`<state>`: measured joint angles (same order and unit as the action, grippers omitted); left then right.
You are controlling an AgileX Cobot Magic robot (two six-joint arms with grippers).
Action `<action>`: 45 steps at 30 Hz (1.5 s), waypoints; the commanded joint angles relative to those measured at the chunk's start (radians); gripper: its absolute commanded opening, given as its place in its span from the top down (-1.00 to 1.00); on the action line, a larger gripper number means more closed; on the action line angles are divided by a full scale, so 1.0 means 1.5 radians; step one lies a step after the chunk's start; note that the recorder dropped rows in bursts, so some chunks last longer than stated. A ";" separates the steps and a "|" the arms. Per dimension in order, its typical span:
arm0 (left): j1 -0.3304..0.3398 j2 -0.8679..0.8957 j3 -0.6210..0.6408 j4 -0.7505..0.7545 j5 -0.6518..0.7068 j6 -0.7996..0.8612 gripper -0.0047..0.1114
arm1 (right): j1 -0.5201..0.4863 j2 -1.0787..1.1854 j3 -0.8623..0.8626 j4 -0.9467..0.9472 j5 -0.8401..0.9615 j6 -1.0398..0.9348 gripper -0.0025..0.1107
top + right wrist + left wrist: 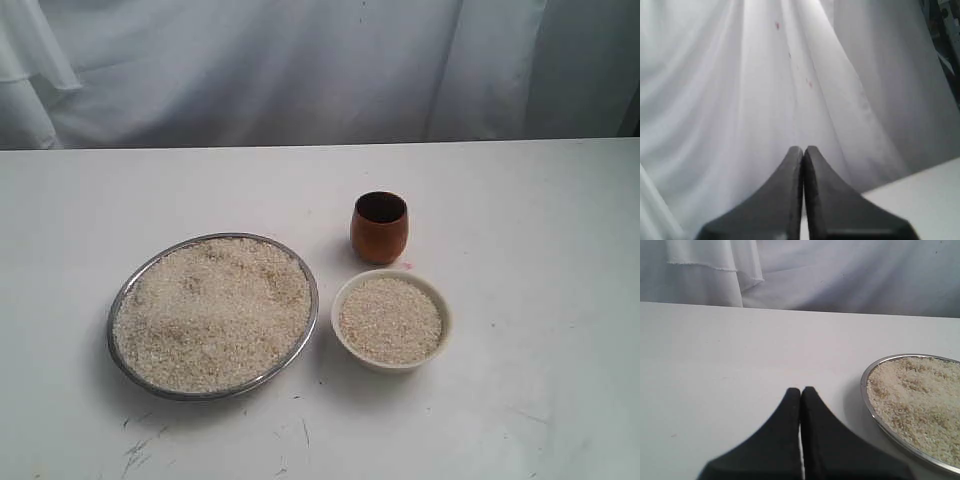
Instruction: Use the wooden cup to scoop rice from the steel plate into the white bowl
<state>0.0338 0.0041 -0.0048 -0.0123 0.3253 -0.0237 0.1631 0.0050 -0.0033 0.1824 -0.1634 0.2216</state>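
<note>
The steel plate (120, 300) lies left of centre on the table, heaped with rice (212, 312). Right of it stands the white bowl (345, 290), also filled with rice grains. The wooden cup (379, 228) stands upright behind the bowl, its inside dark. Neither arm shows in the exterior view. My left gripper (801, 389) is shut and empty over bare table, with the steel plate's rim (866, 395) and rice (915, 395) off to one side. My right gripper (803, 148) is shut and empty, facing the curtain.
A white curtain (300, 70) hangs behind the table's far edge. The white tabletop (540, 220) has scuff marks near the front edge. In the right wrist view a corner of the table (920, 200) shows below the curtain.
</note>
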 commanded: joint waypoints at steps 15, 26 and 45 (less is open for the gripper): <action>-0.002 -0.003 0.003 0.000 -0.004 0.000 0.92 | -0.004 0.230 -0.182 -0.033 -0.136 0.057 0.96; -0.002 -0.003 0.003 0.000 -0.004 0.000 0.92 | -0.004 0.928 -0.503 -0.604 -0.444 0.256 0.96; -0.002 -0.003 0.003 0.000 -0.004 0.000 0.92 | -0.009 1.246 -0.617 -0.796 -0.601 0.122 0.87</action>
<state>0.0338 0.0041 -0.0048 -0.0123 0.3253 -0.0237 0.1595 1.8571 -0.9260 -0.8812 -1.0942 0.4155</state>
